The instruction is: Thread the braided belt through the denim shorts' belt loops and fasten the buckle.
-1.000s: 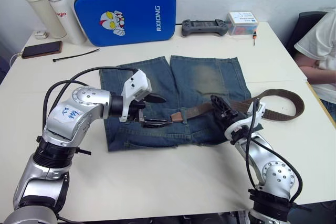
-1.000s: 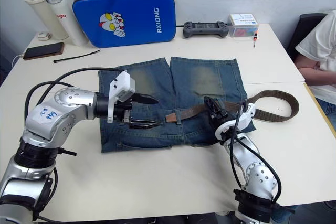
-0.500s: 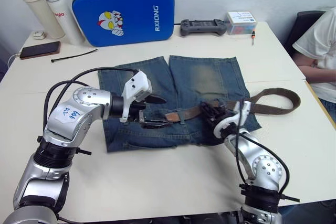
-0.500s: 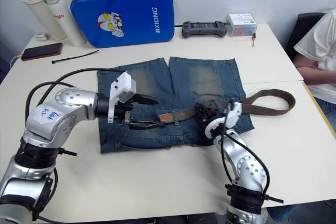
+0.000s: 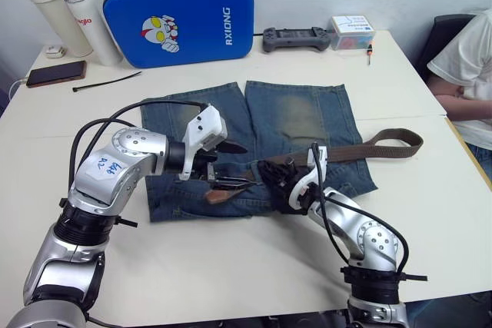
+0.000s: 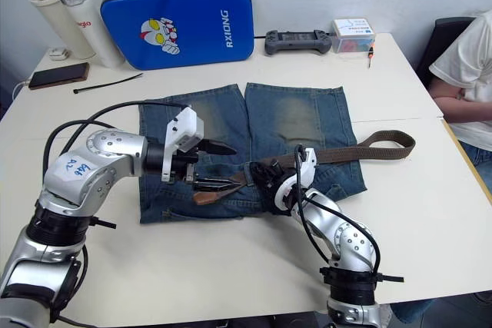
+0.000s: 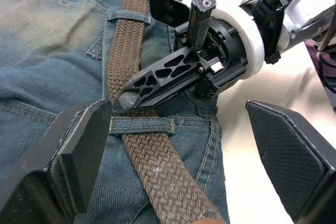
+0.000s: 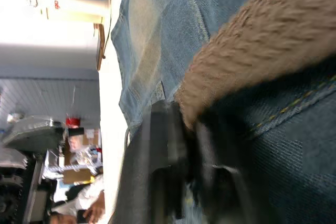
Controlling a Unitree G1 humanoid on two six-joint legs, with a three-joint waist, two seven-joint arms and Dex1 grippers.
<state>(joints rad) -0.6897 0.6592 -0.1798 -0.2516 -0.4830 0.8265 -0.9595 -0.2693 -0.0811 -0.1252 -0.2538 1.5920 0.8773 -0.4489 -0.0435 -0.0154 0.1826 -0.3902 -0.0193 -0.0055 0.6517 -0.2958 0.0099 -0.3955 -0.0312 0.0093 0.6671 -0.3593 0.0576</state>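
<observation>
Only one hand has closed in: the right hand (image 5: 278,177), clenched on the braided belt (image 5: 361,146), has slid it leftward along the denim shorts (image 5: 300,117) on the counter toward the released left hand (image 5: 228,165), advancing threading.

I see a white worktop (image 5: 254,266); the denim shorts (image 5: 300,117) lie flat at its centre; a blue case (image 5: 181,17) stands at 12 o'clock, two bottles (image 5: 69,17) and a phone (image 5: 55,74) at 10, a black cable tie (image 5: 108,81) beside them, a controller (image 5: 296,38) and small box (image 5: 354,32) at 1 o'clock.
</observation>
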